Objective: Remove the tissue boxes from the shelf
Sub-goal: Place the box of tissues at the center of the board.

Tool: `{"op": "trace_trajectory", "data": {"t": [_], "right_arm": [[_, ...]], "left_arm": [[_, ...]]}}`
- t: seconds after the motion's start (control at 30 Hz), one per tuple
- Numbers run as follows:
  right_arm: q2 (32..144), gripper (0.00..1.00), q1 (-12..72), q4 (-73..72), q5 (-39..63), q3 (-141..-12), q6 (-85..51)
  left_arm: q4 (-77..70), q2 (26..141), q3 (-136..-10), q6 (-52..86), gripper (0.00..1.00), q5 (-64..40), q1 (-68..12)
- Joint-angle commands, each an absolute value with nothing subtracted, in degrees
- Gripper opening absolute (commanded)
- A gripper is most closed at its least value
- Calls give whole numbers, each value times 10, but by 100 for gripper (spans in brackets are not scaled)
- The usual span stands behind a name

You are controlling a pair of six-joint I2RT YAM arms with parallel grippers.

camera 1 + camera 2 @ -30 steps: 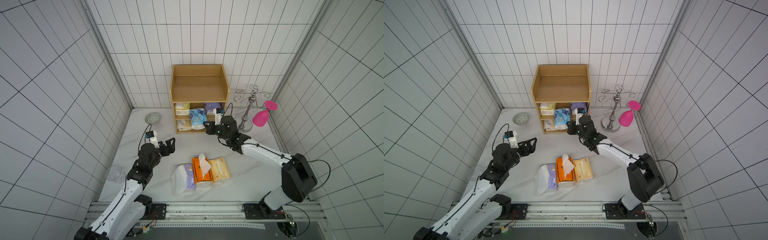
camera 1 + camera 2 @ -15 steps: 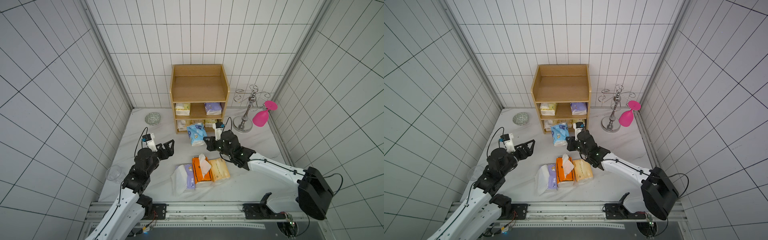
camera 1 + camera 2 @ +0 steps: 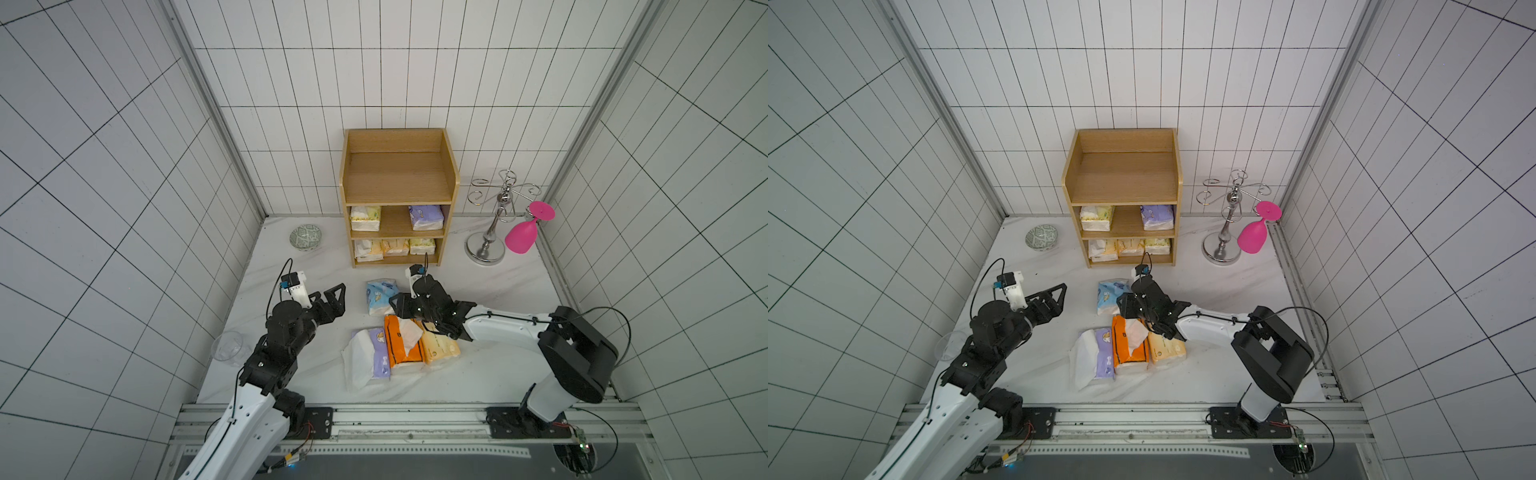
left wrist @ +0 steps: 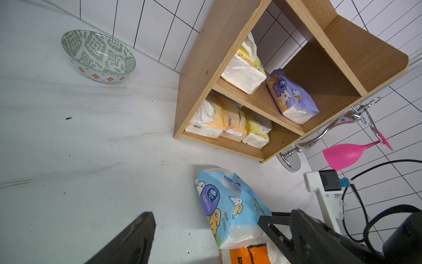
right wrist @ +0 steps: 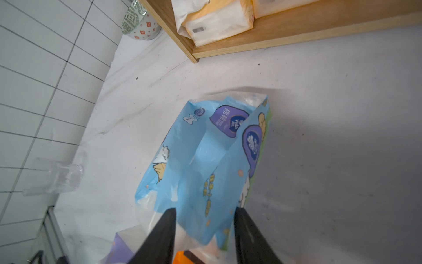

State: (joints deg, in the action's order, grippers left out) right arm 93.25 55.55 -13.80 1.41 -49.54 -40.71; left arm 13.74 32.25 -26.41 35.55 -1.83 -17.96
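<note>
Once pulled off brown wooden shelf (image 3: pixel 399 183), dropped at its 6 o'clock: soft light-blue tissue pack (image 3: pixel 379 297).
Right gripper (image 5: pixel 204 211) and left gripper (image 3: pixel 336 301) open, empty; five more to fetch.

Table (image 3: pixel 498 291) bears shelf (image 3: pixel 397 178), tissue boxes (image 3: pixel 395 347), bowl (image 3: pixel 306 237), stand (image 3: pixel 485 249).

The left arm (image 3: pixel 266 374) is folded upward at the elbow, and the left gripper (image 3: pixel 338 300) is held level with its jaws spread wide. The right arm (image 3: pixel 503 328) is sharply bent at the elbow, and the right gripper (image 3: pixel 395 306) is angled downward with its fingers (image 5: pixel 167 230) parted.
</note>
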Motion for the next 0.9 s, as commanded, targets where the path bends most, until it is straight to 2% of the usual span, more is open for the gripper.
{"op": "trace_trajectory", "data": {"t": [0.0,0.13,0.2,0.3,0.47,0.67,0.87], "right_arm": [[914,59,563,-128,15,-540,-395],[888,63,554,-50,-16,-562,-356],[898,63,531,-6,-1,-589,-346],[938,62,494,25,61,-629,-335],[1032,62,483,68,99,-708,-301],[1121,61,484,43,158,-742,-325],[1144,59,506,-12,186,-735,-358]], "left_arm": [[142,319,-264,342,96,-7,-182],[142,317,-263,337,96,-1,-182],[137,318,-261,337,96,2,-182],[130,319,-258,337,96,2,-182],[117,320,-250,335,97,10,-181],[122,319,-253,329,97,16,-181],[120,321,-251,328,97,17,-181]]}}
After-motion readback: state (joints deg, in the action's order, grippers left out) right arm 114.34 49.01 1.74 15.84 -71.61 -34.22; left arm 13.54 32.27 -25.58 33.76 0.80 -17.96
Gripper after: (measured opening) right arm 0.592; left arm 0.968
